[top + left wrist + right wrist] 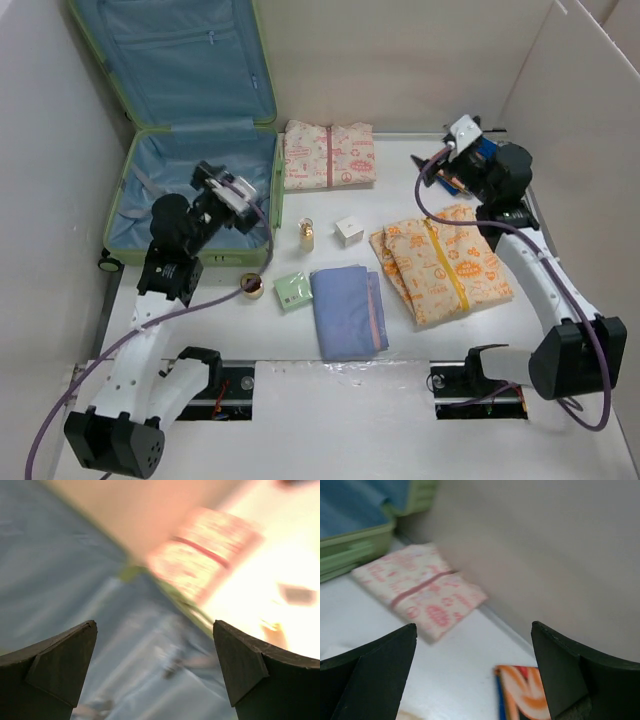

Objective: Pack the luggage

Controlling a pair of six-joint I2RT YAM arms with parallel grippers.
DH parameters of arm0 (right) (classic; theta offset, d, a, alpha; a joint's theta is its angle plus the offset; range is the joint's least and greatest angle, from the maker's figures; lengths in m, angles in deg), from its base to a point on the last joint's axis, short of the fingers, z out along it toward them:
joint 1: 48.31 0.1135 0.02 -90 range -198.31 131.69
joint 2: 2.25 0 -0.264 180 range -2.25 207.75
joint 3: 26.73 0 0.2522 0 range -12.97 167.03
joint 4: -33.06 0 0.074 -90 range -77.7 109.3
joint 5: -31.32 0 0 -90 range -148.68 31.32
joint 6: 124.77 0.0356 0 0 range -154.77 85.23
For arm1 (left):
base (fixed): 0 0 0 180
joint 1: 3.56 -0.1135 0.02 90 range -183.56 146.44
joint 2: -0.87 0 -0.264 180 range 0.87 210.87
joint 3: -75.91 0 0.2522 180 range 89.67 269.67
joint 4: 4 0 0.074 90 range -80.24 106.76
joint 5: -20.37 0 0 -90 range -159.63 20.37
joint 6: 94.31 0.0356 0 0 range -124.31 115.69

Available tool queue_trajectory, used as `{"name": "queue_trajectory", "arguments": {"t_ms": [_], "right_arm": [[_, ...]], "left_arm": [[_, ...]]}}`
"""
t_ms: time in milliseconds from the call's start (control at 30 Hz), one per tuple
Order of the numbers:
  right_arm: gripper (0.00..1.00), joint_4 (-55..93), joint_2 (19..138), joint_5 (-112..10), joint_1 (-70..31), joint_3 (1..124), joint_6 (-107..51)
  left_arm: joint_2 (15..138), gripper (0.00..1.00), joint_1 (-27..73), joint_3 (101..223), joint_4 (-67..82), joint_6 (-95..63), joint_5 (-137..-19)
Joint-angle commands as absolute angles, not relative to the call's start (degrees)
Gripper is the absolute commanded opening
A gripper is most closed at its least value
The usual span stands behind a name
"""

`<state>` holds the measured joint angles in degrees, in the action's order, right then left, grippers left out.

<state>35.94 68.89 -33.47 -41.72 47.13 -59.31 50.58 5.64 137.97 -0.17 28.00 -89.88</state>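
Left claw (154, 629) fully spread and holding nothing, poised over the right part of the open base of the luggage (180, 70); right claw (473, 626) equally wide and empty, raised near the far right wall. The luggage lies open at the far left of the surface (400, 345), base flat and lid leaning on the back wall; what shows of the blue lining carries only its straps, though the left arm hides part of it. Just beside the luggage's right rim lies a pink patterned packet (329, 155); nearer the arms stand a small amber bottle (307, 236), a white cube (348, 231), a green box (292, 290) and a round tin (253, 285); a folded blue cloth (348, 308) and an orange patterned packet (445, 262) lie to the right. Packing appears not yet begun; the likely step is a first pick. The pink packet seems the easiest start: close on one edge, lift well clear of the green rim, lay it flat in the base; soft packets may sag, so grip deep rather than by a corner.
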Motion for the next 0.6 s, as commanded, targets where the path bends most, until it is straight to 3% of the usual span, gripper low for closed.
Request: {"name": "queue_trajectory", "arguments": {"t_ms": [0, 167, 267, 367, 467, 567], "right_arm": [[1.00, 22.7, 71.2, -17.1, -37.1, 47.3, -61.5], [1.00, 23.3, 74.2, -19.0, -28.1, 45.3, -62.3], [1.00, 23.3, 76.7, -19.0, -23.4, 45.3, -62.3], [1.00, 23.3, 78.9, -20.2, -19.6, 45.8, -62.3], [1.00, 23.3, 79.6, -21.2, -16.9, 45.8, -61.8], [1.00, 23.3, 80.1, -22.4, -15.4, 45.8, -61.8]], "left_arm": [[49.0, 1.00, 9.0, 137.5, 24.7, 42.9, -105.9], [45.1, 0.98, 11.8, 133.5, 34.4, 52.6, -104.5], [45.1, 0.86, 13.1, 132.0, 43.6, 62.3, -100.9], [48.3, 0.82, 15.0, 131.3, 51.1, 66.8, -96.5], [51.3, 0.87, 17.9, 131.3, 56.4, 71.7, -92.7], [52.5, 1.00, 19.9, 129.5, 57.0, 77.5, -90.0]]}}
